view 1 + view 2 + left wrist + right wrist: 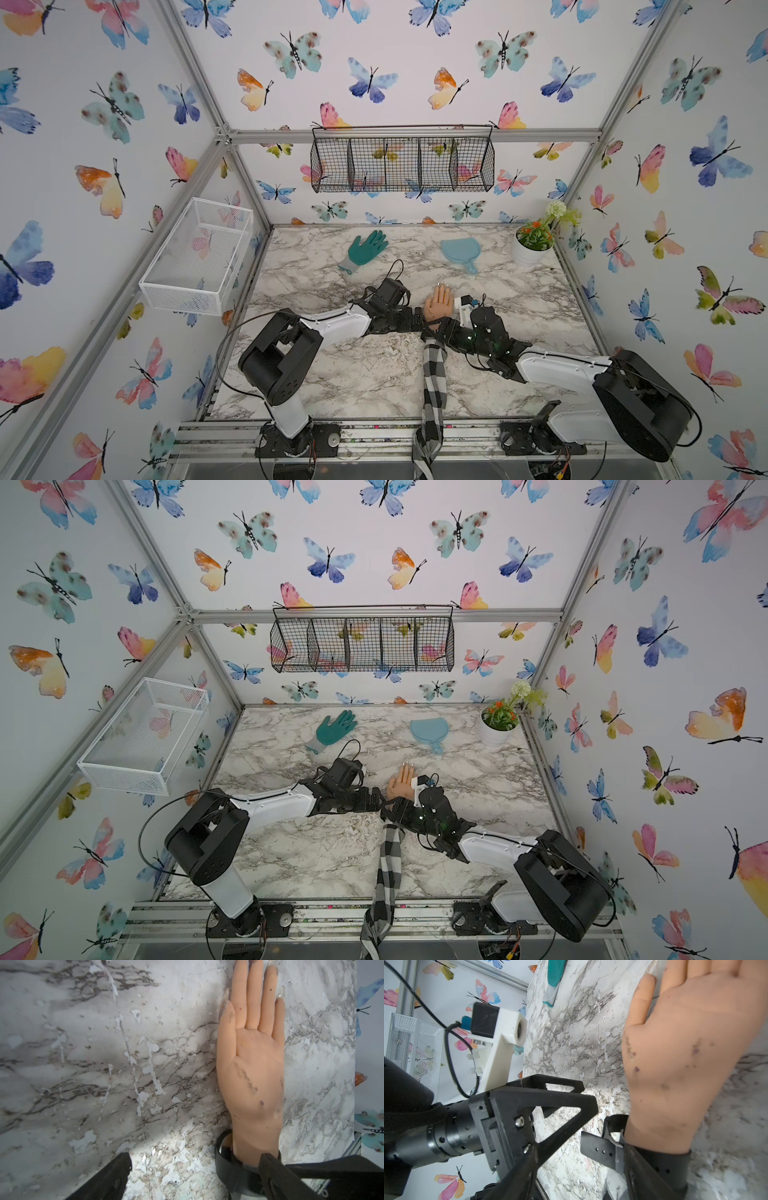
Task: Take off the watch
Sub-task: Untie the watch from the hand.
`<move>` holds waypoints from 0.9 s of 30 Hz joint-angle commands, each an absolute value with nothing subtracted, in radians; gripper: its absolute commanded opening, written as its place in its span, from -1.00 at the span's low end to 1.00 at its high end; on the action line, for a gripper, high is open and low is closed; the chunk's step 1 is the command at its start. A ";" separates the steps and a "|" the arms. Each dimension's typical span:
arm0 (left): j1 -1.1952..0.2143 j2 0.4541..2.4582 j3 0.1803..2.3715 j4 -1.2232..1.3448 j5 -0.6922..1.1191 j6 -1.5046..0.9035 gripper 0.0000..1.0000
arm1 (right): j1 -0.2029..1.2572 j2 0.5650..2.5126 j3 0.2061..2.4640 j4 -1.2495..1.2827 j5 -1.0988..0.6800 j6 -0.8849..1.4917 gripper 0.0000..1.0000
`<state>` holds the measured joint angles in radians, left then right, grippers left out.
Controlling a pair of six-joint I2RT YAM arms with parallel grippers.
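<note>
Closest to the lens in the right wrist view: the right gripper (580,1151), jaws standing apart with nothing pinched, one finger seemingly against the black strap, bare marble showing in the gap. Just past it, the watch (660,1169), wrapped round the wrist of the mannequin hand (685,1053), between the hand and the black-and-white checked sleeve (434,374). Loose strap tail (598,1151) with its punched holes poking out on the thumb side, beside what looks like the buckle (617,1141); dial not clearly made out. In both top views, all of this just below the centre of the frame on the marble tabletop (353,374), with the watch largely hidden under the two wrists. Opposite, the left gripper (586,1095), spread wide and empty, poised near the tail. Judging from that: apparently fastened, with unbuckling the step in hand. Best done by pinching the tail close to the buckle rather than at its tip, drawing it back across the wrist to free the pin, then feeding it out through the frame. Meanwhile, steady the wrist or the far strap with the other gripper to stop the soft hand rolling or sliding. Keep fingertips off the rubbery skin; avoid hauling toward the fingers before opening the buckle. Likely risk: thin strap slipping out of the pads.
</note>
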<state>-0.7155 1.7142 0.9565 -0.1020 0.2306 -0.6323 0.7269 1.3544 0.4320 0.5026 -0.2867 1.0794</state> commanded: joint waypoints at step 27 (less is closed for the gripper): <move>-0.673 1.709 0.979 -0.125 0.212 -0.662 0.97 | 0.724 1.263 0.681 0.133 -0.210 0.877 0.31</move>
